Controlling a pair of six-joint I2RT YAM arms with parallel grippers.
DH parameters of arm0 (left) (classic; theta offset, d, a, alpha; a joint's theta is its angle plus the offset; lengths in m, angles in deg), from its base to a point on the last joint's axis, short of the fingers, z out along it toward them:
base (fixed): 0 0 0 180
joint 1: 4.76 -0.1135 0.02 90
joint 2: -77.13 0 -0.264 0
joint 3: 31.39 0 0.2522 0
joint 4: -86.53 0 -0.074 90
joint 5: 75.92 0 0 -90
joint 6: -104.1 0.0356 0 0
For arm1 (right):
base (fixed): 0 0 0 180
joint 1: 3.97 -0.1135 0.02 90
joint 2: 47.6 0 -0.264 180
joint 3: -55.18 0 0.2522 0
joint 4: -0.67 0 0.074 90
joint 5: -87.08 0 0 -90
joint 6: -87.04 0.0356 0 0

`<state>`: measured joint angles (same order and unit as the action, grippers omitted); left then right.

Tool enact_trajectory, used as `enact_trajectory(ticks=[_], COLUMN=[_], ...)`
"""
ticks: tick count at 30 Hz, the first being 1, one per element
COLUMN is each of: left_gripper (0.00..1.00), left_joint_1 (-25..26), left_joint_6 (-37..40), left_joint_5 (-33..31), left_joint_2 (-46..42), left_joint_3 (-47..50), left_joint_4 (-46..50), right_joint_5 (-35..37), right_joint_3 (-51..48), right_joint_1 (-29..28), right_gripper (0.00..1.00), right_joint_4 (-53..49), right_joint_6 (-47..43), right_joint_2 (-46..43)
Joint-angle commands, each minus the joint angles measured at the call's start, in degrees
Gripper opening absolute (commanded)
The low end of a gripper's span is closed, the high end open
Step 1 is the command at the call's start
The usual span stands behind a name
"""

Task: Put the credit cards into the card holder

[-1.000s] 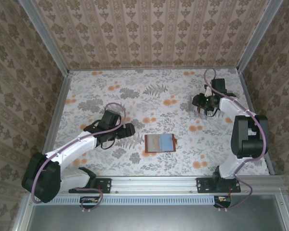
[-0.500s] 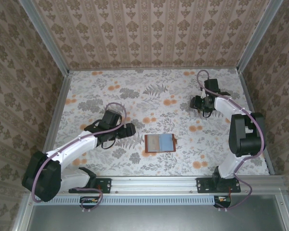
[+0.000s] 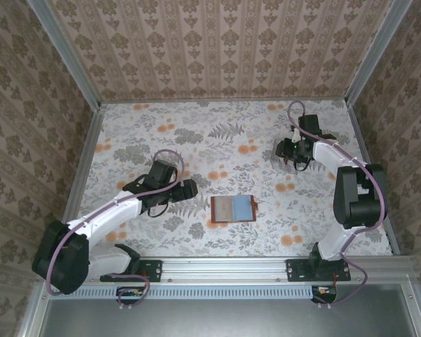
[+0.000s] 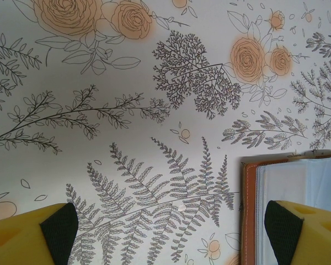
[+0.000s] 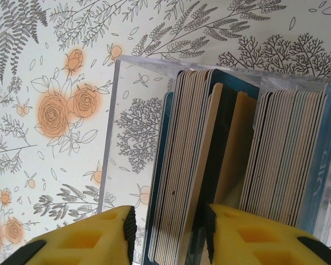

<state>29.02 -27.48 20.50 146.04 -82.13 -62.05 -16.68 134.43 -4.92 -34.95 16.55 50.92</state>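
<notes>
Right wrist view, right gripper [image 5: 170, 212] astride upright credit cards [image 5: 187, 138], pinch cannot be told, left gripper [image 4: 168, 212] spread over card holder [image 4: 249, 221] edge

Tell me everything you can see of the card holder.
The card holder is a small reddish-brown, leather-looking wallet, lying open and flat on the floral table near its middle. Its inside looks pale blue-grey within a brown border. The open left gripper is just beside its left edge, apparently not touching it.
</notes>
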Motion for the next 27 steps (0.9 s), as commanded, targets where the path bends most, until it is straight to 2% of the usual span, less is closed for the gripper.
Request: enact_trajectory(ticks=[1,6,12,16,21,27], left_gripper=[0.92,0.92,0.92,0.92,0.92,0.92], left_joint_1=[0.5,0.5,0.67,0.67,0.93,1.11], left_joint_6=[-0.2,-0.43,-0.42,-0.26,-0.22,-0.15], left_joint_5=[-0.24,0.01,0.0,0.24,0.26,0.42], left_joint_2=[0.51,1.27,1.83,2.51,3.59,4.27], left_joint_3=[-1.33,-1.74,-2.05,-2.49,-3.28,-3.8], left_joint_4=[0.21,-0.02,-0.04,-0.02,0.27,0.3], right_joint_5=[-1.6,-1.62,-1.46,-1.62,-1.62,-0.92], right_joint_3=[-0.48,-0.41,-0.45,-0.28,-0.02,0.25], right_joint_1=[-0.02,-0.04,0.02,-0.02,-0.02,0.0], right_gripper=[0.38,0.31,0.28,0.21,0.19,0.1], right_joint_4=[1.12,1.25,1.06,0.94,0.51,-0.33], right_joint_6=[0.11,0.37,0.56,0.53,0.52,0.19], right_joint_2=[-1.41,-1.58,-2.28,-2.21,-2.19,-2.85])
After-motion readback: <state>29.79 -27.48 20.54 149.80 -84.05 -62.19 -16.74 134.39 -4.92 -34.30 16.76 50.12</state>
